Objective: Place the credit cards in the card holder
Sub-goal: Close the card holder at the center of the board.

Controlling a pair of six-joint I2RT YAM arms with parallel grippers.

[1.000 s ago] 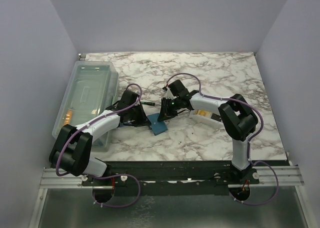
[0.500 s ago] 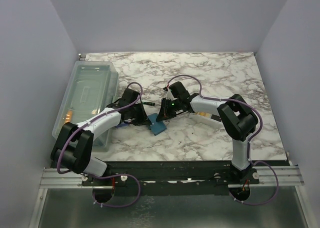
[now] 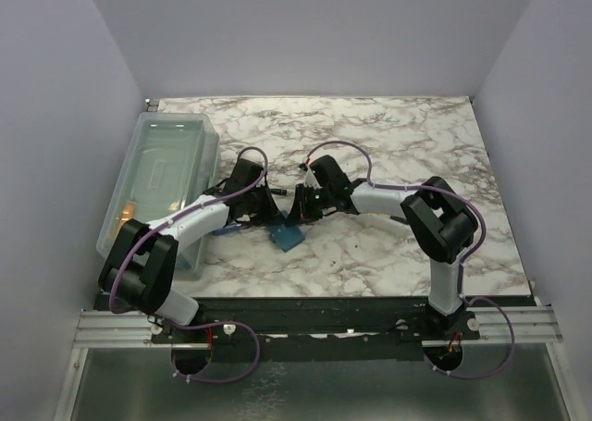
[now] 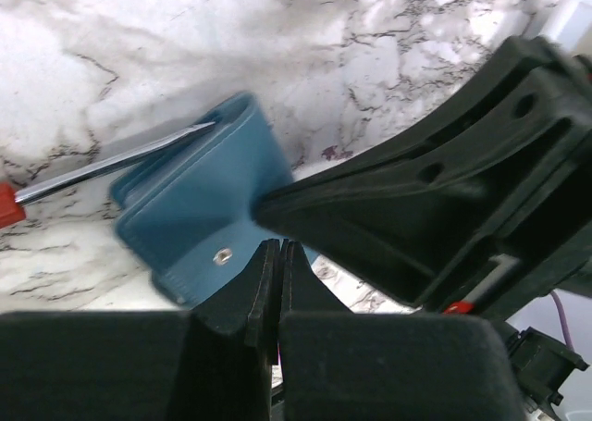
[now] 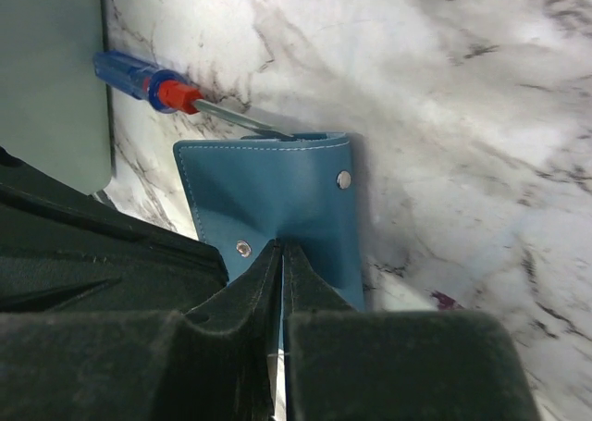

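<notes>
The card holder [image 3: 286,237] is a teal-blue wallet lying open on the marble between the two arms, its snap studs showing [image 5: 277,190] [image 4: 199,204]. My right gripper [image 5: 282,247] [image 3: 298,219] is shut on its near flap, and the leather puckers at the fingertips. From the other side my left gripper [image 4: 273,247] [image 3: 268,219] meets the wallet's edge beside a snap, jaws pressed together on that edge. The right gripper's black body [image 4: 435,190] fills the right of the left wrist view. The credit cards are out of view.
A screwdriver with a blue-and-red handle [image 5: 153,83] lies beside the wallet, its shaft [image 4: 111,167] tucked into the wallet's fold. A large clear plastic bin [image 3: 162,176] stands at the left, with something small and orange showing through its near wall [image 3: 124,215].
The right gripper has closed on the wallet's flap. The right gripper and the wallet have shifted slightly left, and the right arm now covers the white tray seen earlier.
</notes>
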